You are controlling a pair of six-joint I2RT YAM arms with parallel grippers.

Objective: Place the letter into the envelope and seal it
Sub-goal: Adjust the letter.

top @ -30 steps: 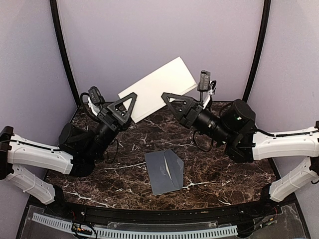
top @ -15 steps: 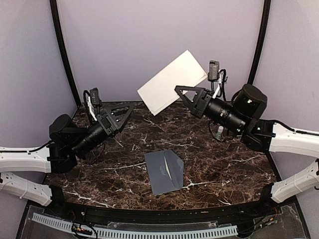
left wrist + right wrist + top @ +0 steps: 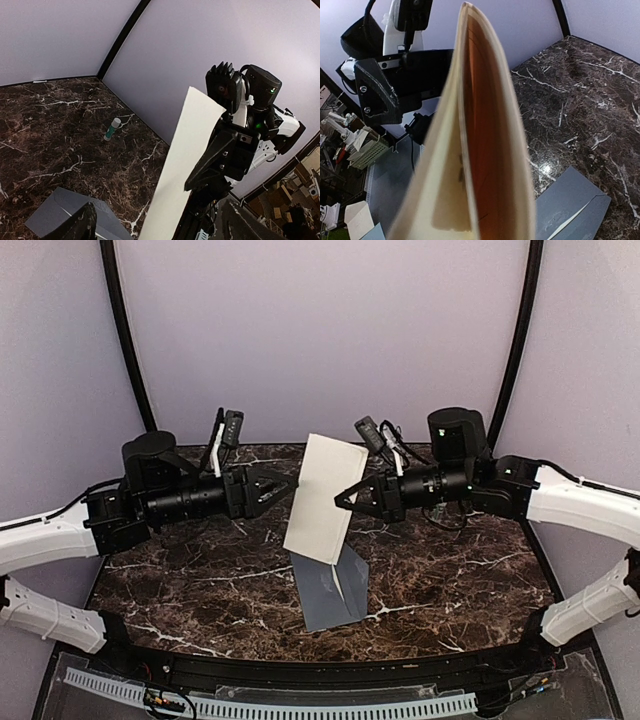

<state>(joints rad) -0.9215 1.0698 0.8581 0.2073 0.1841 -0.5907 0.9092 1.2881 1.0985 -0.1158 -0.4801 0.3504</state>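
The cream letter (image 3: 322,498) hangs nearly upright above the table's middle, folded, its lower edge over the grey envelope (image 3: 330,590). My right gripper (image 3: 347,497) is shut on the letter's right edge. My left gripper (image 3: 288,485) stands open just left of the letter and holds nothing. In the left wrist view the letter (image 3: 184,165) rises between my open left fingers (image 3: 82,226), with the right gripper's fingers (image 3: 215,162) pinching it. In the right wrist view the folded letter (image 3: 470,150) fills the frame edge-on and hides the right gripper's own fingers. The envelope (image 3: 575,205) lies flat below, flap open.
A small glue stick with a white cap and a green body (image 3: 112,129) lies on the dark marble table (image 3: 200,580) toward the back. Purple walls close in the back and both sides. The open left gripper (image 3: 380,95) shows beyond the letter in the right wrist view.
My left gripper opened and let go of the letter. The right gripper swung the letter down from high at the back to upright over the envelope. The left arm came in beside it.
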